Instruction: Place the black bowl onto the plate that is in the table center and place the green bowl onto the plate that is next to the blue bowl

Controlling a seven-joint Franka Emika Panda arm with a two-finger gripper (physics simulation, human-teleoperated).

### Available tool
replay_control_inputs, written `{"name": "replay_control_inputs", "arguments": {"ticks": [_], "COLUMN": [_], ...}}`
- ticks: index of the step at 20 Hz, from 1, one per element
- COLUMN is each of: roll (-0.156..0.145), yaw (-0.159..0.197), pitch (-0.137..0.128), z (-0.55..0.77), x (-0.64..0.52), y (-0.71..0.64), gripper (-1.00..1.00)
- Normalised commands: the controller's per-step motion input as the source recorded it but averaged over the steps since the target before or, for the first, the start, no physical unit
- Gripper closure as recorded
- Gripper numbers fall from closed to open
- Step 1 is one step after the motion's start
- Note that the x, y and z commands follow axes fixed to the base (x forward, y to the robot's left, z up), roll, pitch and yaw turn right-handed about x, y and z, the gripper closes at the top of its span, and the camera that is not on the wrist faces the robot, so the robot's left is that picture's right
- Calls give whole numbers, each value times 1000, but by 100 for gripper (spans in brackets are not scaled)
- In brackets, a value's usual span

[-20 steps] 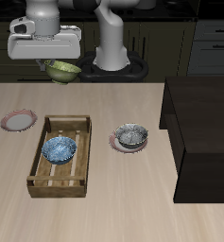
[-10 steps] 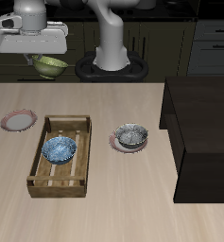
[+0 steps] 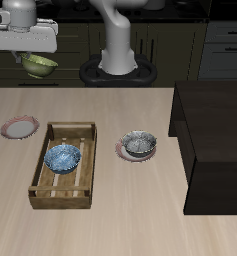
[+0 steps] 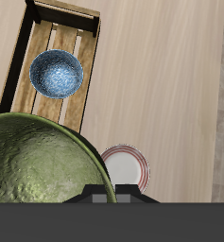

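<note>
Gripper: the gripper (image 3: pixel 35 50) hangs high above the table's back edge, well behind the wooden tray, clamped on the rim of the green bowl.
Green bowl: the green bowl (image 3: pixel 38 66) dangles under the fingers, off the table and tilted; in the wrist view its glossy green inside (image 4: pixel 43 161) fills much of the frame.
Target plate: the empty plate (image 3: pixel 19 127) lies on the table just beside the wooden tray (image 3: pixel 39 158), on the side away from the table center, near the tray's back corner; the wrist view shows the same plate (image 4: pixel 125 168) below the bowl's edge.
Blue bowl: the blue bowl (image 3: pixel 63 157) sits inside the tray.
Black bowl: the black bowl (image 3: pixel 139 145) rests on the center plate (image 3: pixel 122 151), well apart from the tray, so that half looks done.
Handling: the green bowl seems rigid, light and smooth, probably slippery; a pinch across the rim wall is the only sensible hold, and it lets the bowl swing or tilt.
Risk: a bowl hanging crooked may land on edge and slide off the shallow plate.
</note>
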Motion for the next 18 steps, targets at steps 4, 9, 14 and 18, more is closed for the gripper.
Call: {"name": "replay_control_inputs", "arguments": {"ticks": [4, 9, 14, 18], "roll": [-7, -13, -29, -6], "yaw": [-10, -23, -44, -1], "pitch": [2, -7, -7, -7], "z": [-82, -100, -54, -65], "x": [-317, -286, -286, -360], "y": [-321, -300, -267, -154], "gripper": [100, 100, 100, 100]}}
